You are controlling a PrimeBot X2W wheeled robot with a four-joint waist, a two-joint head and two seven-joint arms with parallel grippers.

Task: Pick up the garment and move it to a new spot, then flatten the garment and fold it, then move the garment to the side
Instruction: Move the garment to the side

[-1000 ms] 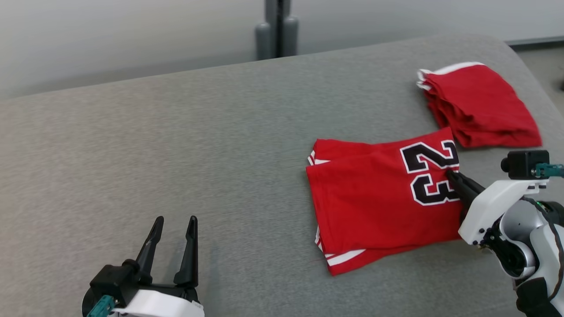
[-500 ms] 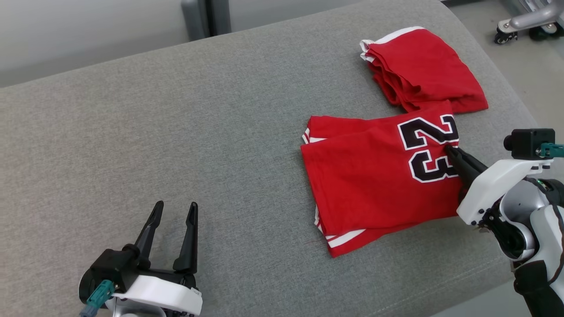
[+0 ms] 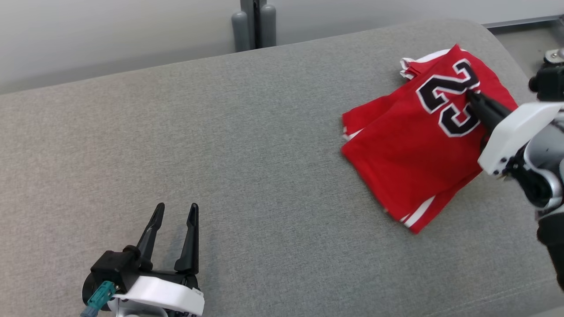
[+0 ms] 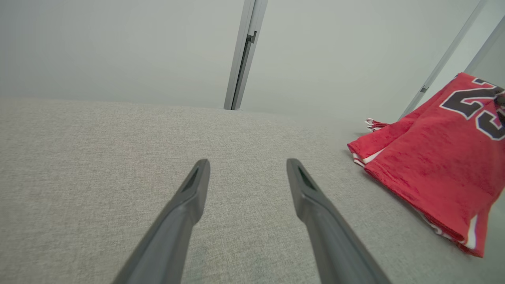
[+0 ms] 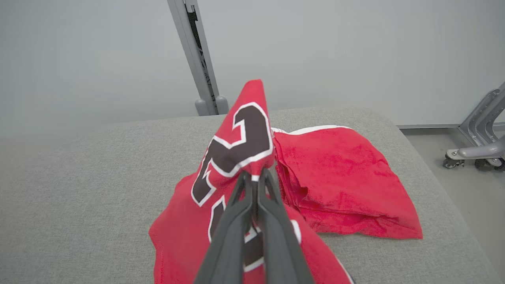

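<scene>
Red folded jersey point(image 3: 410, 149), numbered 23 in black, lies near the far right corner of a grey fabric surface point(image 3: 220, 154). The right arm point(image 3: 513, 127) reaches in from the right edge. Its jaws are pinched together on the jersey's edge beside the number, lifting that end into a peak.

The jersey's long axis runs diagonally, from the raised end near the far right corner down to a white-striped end on the surface, pointing toward the near edge. Just beyond the raised end sits a second folded red pile point(image 5: 347, 185), close against the jersey and past the jaw tips toward that corner.

The last step, moving the garment aside, seems to be in hand. The coming move likely turns on carrying the jersey that short way onto or beside the pile.

The left arm point(image 3: 150, 295) rests at the near left, well apart from the jersey, with its jaws spread and holding nothing.
</scene>
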